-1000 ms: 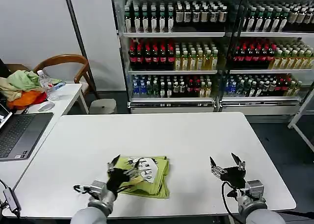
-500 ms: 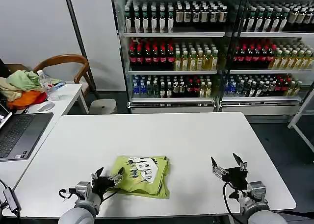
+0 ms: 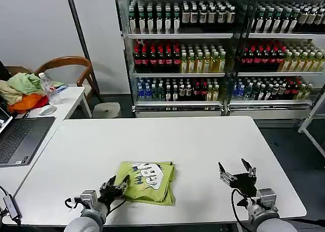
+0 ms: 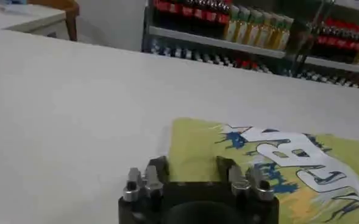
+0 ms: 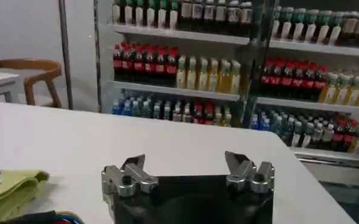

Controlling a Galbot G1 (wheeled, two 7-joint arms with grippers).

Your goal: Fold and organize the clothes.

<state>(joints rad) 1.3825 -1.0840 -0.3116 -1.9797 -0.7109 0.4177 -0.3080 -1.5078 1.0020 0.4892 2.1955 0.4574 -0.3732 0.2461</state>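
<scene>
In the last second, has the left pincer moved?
Yes. The left pincer has pulled back off the T-shirt, toward the table's near edge, now open beside the shirt's corner.

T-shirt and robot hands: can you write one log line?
T-shirt: folded, on table | left hand: open, at shirt edge | right hand: open, idle

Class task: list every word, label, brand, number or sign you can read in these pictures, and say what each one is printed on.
Folded lime T-shirt: large white outlined letters in its print, cut off and partly folded under; no whole word reads.
Bottles on the shelves: labels too small to read.
Water bottle on the side table: label too small to read.
Laptop: key legends too small to read.
Nothing else carries text.
</scene>
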